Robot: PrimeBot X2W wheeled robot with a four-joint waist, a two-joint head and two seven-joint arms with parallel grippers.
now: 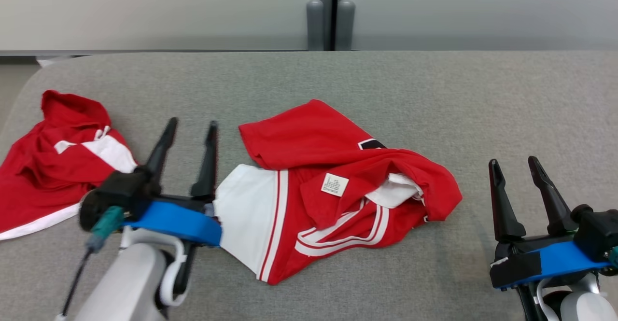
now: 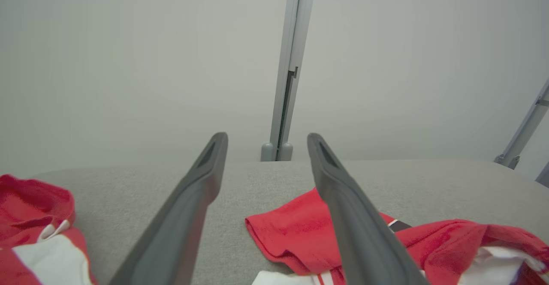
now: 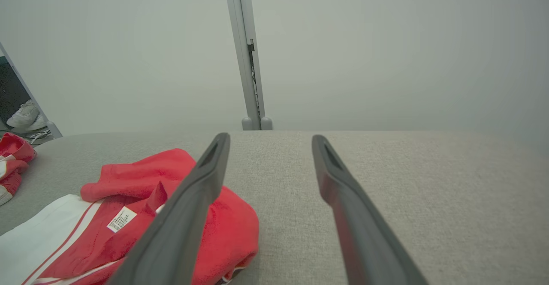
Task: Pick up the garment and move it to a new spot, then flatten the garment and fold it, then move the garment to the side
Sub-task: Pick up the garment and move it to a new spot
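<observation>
Red and white, the shirt (image 1: 338,166) lies crumpled in the middle of the grey desk (image 1: 386,79), between the two sets of fingers. Its long axis runs across the desk, from one set of fingers toward the other. The white panel with thin red stripes is the end nearest the left fingers (image 1: 208,157). The bunched red end, with white fabric showing in its folds, points toward the right fingers (image 1: 499,200). One red flap sticks out from the heap beyond the left fingertips, toward the far edge of the desk. A small white label (image 1: 334,184) faces up near the middle of the heap.

The left fingers are spread wide and hold nothing. They point toward the far edge, with the shirt's white end just beside them on their right. In the left wrist view, the red flap of the shirt (image 2: 291,238) lies partly between the two fingers (image 2: 197,199) and partly behind the right-hand one.

The right fingers are also spread wide and empty, well apart from the shirt. In the right wrist view, the shirt (image 3: 133,178) sits behind and to the left of the left-hand finger, its red end reaching partly into the gap between the fingers, and bare desk (image 3: 429,190) shows in the rest of the gap.

A second shirt (image 1: 53,166), also red and white, lies in a heap to the left of the left fingers.
</observation>
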